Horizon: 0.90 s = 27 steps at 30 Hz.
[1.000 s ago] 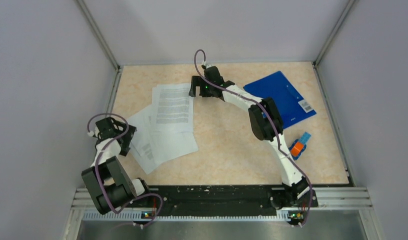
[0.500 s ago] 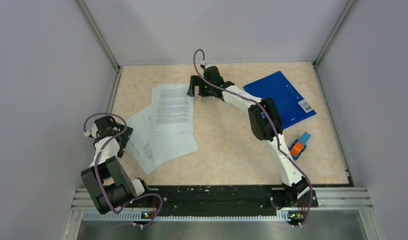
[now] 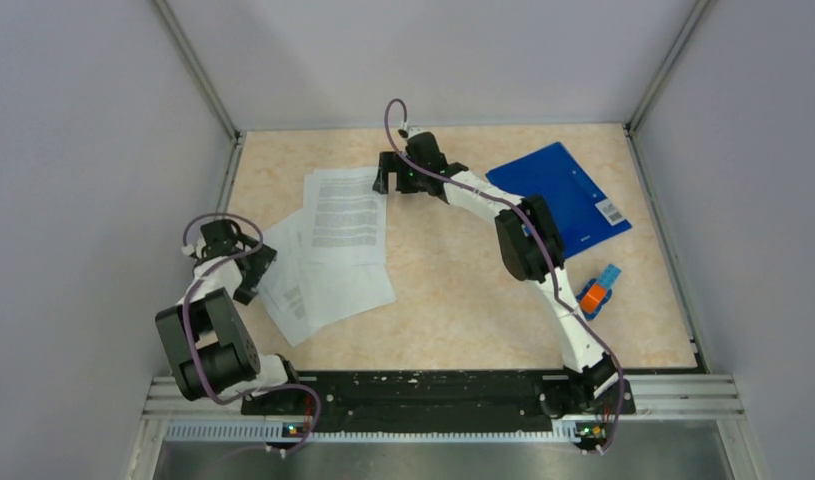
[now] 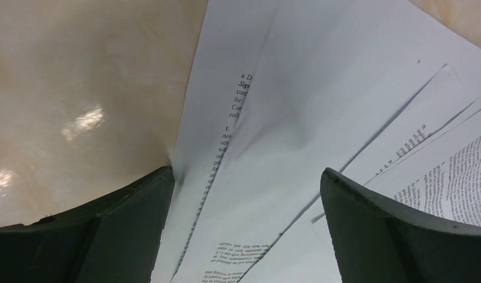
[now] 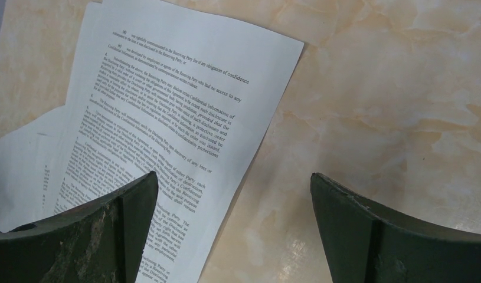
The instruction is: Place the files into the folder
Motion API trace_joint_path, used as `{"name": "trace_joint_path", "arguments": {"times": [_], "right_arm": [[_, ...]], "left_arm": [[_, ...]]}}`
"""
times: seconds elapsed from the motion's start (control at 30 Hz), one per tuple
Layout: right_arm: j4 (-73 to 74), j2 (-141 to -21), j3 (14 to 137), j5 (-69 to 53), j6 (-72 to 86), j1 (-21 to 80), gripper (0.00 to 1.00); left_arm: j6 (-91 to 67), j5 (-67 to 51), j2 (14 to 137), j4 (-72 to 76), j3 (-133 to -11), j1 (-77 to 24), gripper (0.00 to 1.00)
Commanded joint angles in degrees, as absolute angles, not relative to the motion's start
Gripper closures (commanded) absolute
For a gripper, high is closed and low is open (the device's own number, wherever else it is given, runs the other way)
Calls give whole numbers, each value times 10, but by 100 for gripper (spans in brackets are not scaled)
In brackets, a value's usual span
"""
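While the papers (image 3: pixel 333 250) lie fanned flat on the bench (image 3: pixel 453 300), well apart from the folder (image 3: pixel 558 195), light, limp and slippery, the left hand (image 4: pixel 246 172) and right hand (image 5: pixel 233 177), both spread wide and empty, likely need an edge to pinch.

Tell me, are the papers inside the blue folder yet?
Not yet. Nothing looks done: the files lie fanned out on the table, apart from the folder, which looks closed. In hand: the left gripper is open over the sheets' left edge, the right gripper open by the top sheet. To do: gather them, open the folder, slide them in.
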State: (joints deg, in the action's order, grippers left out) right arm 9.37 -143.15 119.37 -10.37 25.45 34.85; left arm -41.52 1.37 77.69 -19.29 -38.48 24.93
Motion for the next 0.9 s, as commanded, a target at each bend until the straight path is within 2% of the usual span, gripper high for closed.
{"name": "trace_joint_path", "arguments": {"times": [0.0,0.33,0.67,0.87], "right_arm": [[77,-1448,1214,-112,242,354,1],[110,-1472,1254,-103,242,358,1],[173,-1532,1361,-88,212,382,1],[191,-1542,1376,-87,170,415,1]], "left_arm": [[-400,3,817,-191,-426,202,2],[-380,4,901,-215,-517,129,2],[-337,-45,972,-238,-597,123,2],[-327,-65,1000,-243,-626,123,2]]}}
